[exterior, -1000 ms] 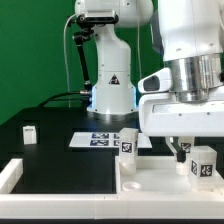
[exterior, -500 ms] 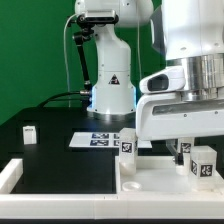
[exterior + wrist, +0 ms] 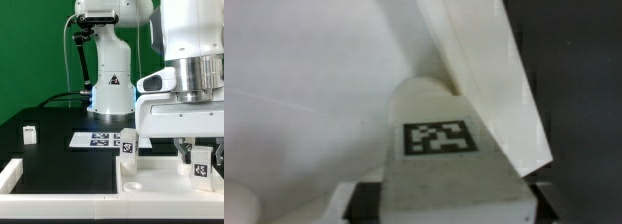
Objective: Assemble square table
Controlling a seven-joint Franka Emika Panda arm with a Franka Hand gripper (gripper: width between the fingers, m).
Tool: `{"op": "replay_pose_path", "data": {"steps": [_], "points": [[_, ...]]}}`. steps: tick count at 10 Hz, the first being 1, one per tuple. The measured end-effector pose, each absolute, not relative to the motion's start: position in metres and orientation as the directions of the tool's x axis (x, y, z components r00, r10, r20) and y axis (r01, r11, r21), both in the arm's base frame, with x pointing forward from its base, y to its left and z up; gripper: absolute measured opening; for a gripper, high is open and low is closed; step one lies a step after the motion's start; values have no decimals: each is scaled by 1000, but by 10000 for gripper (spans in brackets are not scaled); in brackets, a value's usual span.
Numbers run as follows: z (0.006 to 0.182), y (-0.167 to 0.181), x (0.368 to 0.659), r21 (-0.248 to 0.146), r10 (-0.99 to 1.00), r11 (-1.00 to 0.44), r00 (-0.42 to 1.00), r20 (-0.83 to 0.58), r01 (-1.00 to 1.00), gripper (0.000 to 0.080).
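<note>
Legs — one (image 3: 201, 163) clenched in the pincer (image 3: 441, 212) near the slab's (image 3: 150, 183) right edge — another (image 3: 128, 142) stands apart.

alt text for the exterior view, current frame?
A white robot arm's claw reaches down over a tagged white table leg on the white square tabletop, at the exterior view's right. Another tagged leg stands at the tabletop's far edge, beside the marker board. A third leg lies alone on the black table, at the exterior view's left.

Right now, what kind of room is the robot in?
Probably a robot lab: a green backdrop, a black table with a white rail frame, and tagged white legs for tracking.
</note>
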State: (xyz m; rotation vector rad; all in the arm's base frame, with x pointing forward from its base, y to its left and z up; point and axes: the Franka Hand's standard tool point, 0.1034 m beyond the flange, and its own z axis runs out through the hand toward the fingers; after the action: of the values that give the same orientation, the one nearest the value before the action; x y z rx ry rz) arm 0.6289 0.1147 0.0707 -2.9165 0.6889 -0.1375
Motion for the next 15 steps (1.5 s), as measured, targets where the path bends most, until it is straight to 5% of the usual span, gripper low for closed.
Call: {"op": "replay_pose_path", "data": {"steps": [2, 4, 7, 9, 10, 11, 12, 15], "points": [[70, 113, 630, -162, -729, -673, 684, -21, -722, 290], [68, 117, 628, -133, -970, -163, 184, -157, -978, 291], [68, 119, 627, -95, -978, 81, -61, -201, -992, 291], [67, 119, 626, -113, -982, -36, 56, -179, -993, 362], [67, 122, 625, -128, -968, -195, 212, -136, -972, 520], [65, 128, 623, -133, -912, -391, 403, -75, -911, 520], [63, 134, 623, -147, -837, -535, 546, -41, -832, 623], [62, 131, 623, -152, -714, -691, 700, -11, -707, 645]]}}
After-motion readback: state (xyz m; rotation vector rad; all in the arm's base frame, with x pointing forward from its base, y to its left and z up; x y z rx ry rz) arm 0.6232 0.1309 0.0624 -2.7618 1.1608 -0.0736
